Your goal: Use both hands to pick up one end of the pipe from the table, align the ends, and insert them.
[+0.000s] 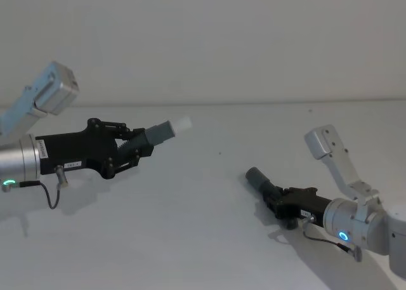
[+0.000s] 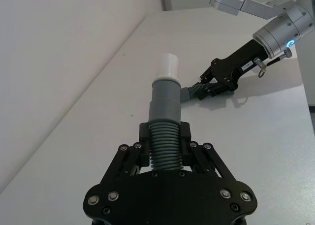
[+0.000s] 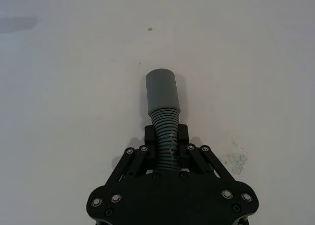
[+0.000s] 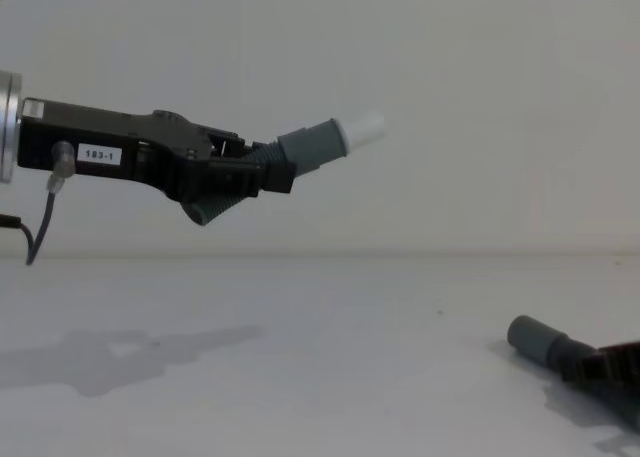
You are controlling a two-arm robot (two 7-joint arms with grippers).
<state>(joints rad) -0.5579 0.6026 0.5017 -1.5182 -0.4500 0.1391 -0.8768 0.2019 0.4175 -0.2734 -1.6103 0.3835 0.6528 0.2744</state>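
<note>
A short, dark grey, ribbed hose piece (image 1: 160, 133) with a smooth grey cuff and a white plug tip (image 1: 182, 125) is up in the air over the left side of the flat white table (image 1: 190, 245). The black left gripper (image 1: 136, 148) has its fingers closed tight around the ribbed part. The cuff and tip stick out in front.

The other short, dark grey, ribbed hose piece (image 3: 165, 124) ends in a plain grey cuff socket (image 1: 257, 177). It is low down on the right, at the table top. It is hard to tell if it touches the table. The black right gripper (image 1: 279, 198) squeezes its ribbed part too.

The two ends are well apart. The tip points right and a bit up, and the socket points left and a bit up. They look toward each other, but the tip is high and the socket is low. The low piece probably has to come up, and both must tilt to make one straight line.

Between them is bare table and open air, so there is lots of room. The white wall (image 1: 222, 42) stands behind the table's back edge.
</note>
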